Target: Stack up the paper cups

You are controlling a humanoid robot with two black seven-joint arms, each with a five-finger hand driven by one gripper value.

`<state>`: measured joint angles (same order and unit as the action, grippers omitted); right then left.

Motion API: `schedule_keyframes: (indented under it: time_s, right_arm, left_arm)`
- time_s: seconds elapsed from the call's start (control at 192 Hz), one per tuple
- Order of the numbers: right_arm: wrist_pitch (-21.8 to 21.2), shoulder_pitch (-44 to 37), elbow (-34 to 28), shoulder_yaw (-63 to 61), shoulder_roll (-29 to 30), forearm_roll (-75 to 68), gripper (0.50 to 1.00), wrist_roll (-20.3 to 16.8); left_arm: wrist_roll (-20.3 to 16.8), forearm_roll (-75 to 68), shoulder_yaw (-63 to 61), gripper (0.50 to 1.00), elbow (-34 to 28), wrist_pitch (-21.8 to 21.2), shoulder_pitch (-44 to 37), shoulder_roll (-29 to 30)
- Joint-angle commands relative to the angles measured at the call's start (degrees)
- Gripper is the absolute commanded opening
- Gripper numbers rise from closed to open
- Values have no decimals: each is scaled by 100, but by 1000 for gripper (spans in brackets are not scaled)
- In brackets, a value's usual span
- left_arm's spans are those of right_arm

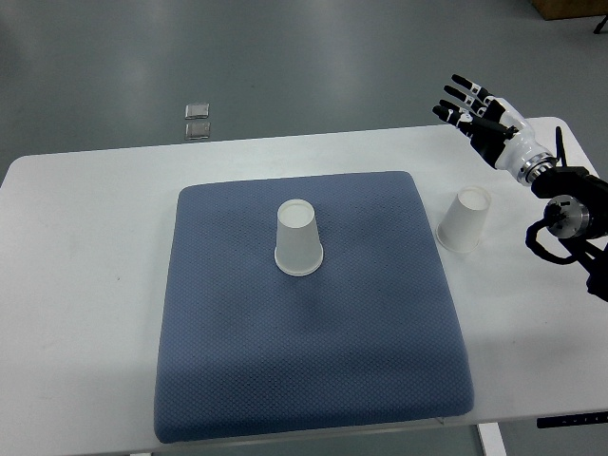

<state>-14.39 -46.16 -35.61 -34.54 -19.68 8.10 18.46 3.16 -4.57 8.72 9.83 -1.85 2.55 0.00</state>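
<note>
The right hand (pixel 472 106) hovers above the table's (pixel 85 237) far right corner with its fingers spread and nothing in them. The loose cup (pixel 465 220) stands on bare table just beside the pad's (pixel 313 380) right edge, toward the robot and a little left of that hand; it looks inverted, axis near upright. The other cup (pixel 298 237), also apparently mouth down, stands on the pad just beyond its middle, well left of the loose cup. Neither cup has anything on or in it. Only the right arm shows, so I judge it takes the loose cup first.
</note>
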Motion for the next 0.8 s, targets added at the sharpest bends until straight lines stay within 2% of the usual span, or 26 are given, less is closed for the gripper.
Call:
schedule_keyframes:
  time_s: [0.0,0.793]
  right_arm:
    - [-2,-7,-7,0,-9,-2,915,0]
    - [-46,46,89,-18,52,-19,915,26]
  left_arm:
    - [-44,0,6,1000,-8,0,0,0]
    - [-88,0,6,1000,-78,0,0,0]
